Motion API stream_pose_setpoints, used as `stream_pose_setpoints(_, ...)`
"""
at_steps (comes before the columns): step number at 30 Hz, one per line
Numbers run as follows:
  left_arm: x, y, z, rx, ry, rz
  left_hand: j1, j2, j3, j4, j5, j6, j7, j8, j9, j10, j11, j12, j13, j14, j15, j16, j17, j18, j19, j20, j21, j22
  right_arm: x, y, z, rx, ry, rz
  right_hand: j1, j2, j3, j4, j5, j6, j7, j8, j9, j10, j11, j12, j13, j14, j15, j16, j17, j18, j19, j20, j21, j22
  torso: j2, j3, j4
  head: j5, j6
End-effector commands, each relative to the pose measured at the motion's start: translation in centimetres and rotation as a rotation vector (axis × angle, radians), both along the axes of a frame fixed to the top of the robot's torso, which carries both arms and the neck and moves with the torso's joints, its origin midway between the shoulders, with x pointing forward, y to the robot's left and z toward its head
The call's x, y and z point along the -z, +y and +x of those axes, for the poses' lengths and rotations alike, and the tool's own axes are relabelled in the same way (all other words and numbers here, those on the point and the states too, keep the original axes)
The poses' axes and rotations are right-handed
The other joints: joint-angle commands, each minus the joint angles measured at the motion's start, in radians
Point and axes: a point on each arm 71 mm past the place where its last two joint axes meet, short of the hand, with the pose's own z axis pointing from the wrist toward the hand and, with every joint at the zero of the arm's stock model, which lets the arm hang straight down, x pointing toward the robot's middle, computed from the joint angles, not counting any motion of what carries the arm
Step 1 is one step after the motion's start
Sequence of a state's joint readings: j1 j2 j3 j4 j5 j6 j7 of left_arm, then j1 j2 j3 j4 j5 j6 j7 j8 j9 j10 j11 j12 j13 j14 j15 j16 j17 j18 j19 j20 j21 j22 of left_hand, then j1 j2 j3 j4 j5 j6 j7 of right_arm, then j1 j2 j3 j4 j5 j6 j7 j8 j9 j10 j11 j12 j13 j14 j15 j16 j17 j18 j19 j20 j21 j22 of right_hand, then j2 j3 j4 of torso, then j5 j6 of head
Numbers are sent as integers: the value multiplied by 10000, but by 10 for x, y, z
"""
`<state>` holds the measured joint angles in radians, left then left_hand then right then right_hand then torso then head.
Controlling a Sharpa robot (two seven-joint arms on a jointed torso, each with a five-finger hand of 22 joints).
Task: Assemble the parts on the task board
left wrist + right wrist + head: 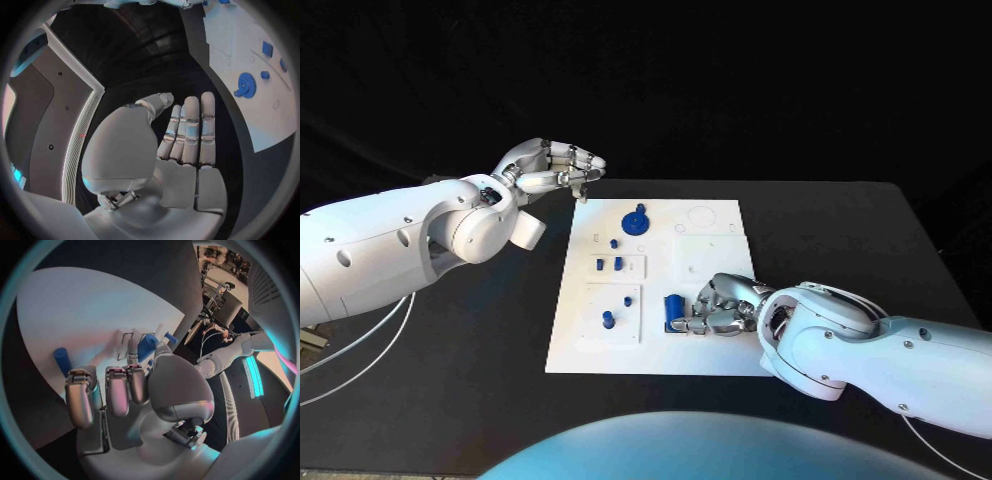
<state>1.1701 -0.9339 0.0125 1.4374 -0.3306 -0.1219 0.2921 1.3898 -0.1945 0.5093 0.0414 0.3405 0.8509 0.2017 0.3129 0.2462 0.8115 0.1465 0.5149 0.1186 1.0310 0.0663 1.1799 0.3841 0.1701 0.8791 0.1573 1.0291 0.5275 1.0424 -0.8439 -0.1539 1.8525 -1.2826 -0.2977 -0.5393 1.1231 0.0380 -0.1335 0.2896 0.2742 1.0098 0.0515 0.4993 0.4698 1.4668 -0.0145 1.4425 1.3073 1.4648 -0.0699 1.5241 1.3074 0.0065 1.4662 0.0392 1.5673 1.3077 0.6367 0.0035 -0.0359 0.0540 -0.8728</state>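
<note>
While left hand (557,165) idling empty, fingers loosely together, right hand (711,307) curling over blue cylinder (674,310) on task board (718,215), hold unclear; needing squarer grip

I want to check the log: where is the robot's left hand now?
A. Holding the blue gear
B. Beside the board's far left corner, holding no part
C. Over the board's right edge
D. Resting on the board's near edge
B: the left hand is beside the far left corner of the task board, fingers together, nothing in them.
</note>
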Motion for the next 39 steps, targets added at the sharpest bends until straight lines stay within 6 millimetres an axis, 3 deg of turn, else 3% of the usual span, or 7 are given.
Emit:
stream_pose_setpoints(1, -1, -1, -1, 131, 4, -79, -16, 83, 69, -5, 47, -63, -5, 50, -12, -102, -2, 44, -12, -67, 1, 42, -16, 150, -69, 20, 4, 7, 0, -4, 2, 161, -223, -229, 63, 52, -9, 28, 37, 59, 13, 54, 11, 419, -51, 62, 1519, 789, -92, 48, 1205, -65, 1046, -63, 35, 2630, 4, -7, -1, 29, 2)
stream_pose_setpoints(8, -1, 0, -1, 111, 2, -72, -12, 91, 77, -6, 47, -64, -6, 53, -12, -105, -2, 47, -13, -69, 1, 43, -17, 151, -69, 20, 5, 7, 0, -6, 2, 96, -232, -241, 105, -115, -148, 7, 16, 68, -2, 73, 21, 429, -64, 66, 1532, 790, -108, 48, 1212, -65, 1046, -79, 35, 2630, 0, -1, -17, 54, 2)
stream_pose_setpoints(13, -1, 0, -1, 108, 5, -70, -12, 91, 77, -6, 47, -64, -6, 53, -12, -105, -2, 47, -13, -69, 1, 43, -17, 151, -69, 20, 5, 7, 0, -4, 1, -40, -208, -226, 184, -440, -381, 13, 14, 67, -4, 93, 33, 429, -69, 53, 1534, 789, -115, 45, 1213, -65, 1046, -90, 35, 2630, -9, -1, -7, 52, 2)
stream_pose_setpoints(16, -1, 0, -1, 102, 11, -65, -12, 91, 77, -6, 47, -64, -6, 53, -12, -105, -2, 47, -13, -69, 1, 43, -17, 151, -69, 20, 5, 7, 0, -5, 2, -76, -298, -282, 705, -1066, -327, 29, 68, 65, -11, 104, 35, 437, -75, 53, 1557, 795, -119, 50, 1248, -65, 1046, -95, 35, 2630, -5, -6, -7, 45, 2)
stream_pose_setpoints(19, -1, 0, -1, 101, 12, -64, -4, 94, 88, -12, 46, -67, -6, 56, -13, -111, -3, 53, -15, -71, 0, 45, -19, 152, -70, 19, 9, 9, 0, -5, 2, -77, -360, -293, 787, -1151, -293, 29, 56, 71, -10, 101, 30, 447, -76, 69, 1575, 794, -119, 48, 1246, -65, 1046, -95, 35, 2630, -1, -4, -12, 51, 2)
stream_pose_setpoints(29, -1, 0, -1, 99, 15, -62, 5, 95, 97, -20, 46, -69, -6, 59, -13, -115, -3, 57, -16, -74, -1, 45, -21, 152, -71, 18, 12, 11, -3, -12, 2, 130, -621, -218, 805, -1254, -280, 41, 56, 79, -9, 101, 26, 452, -75, 73, 1583, 795, -119, 49, 1254, -65, 1046, -96, 35, 2630, 0, -6, -21, 37, 2)
stream_pose_setpoints(39, -1, 0, -1, 88, -13, -70, 5, 95, 97, -20, 46, -69, -6, 59, -13, -115, -3, 57, -16, -74, -1, 45, -21, 152, -71, 18, 12, 11, -23, -40, 8, 873, -1312, 670, 940, -953, -90, 21, 43, -164, 81, -63, 30, 340, -3, -139, 1428, 752, -68, -24, 1051, -5, 937, -63, -223, 2551, -28, 6, -33, -5, 2)
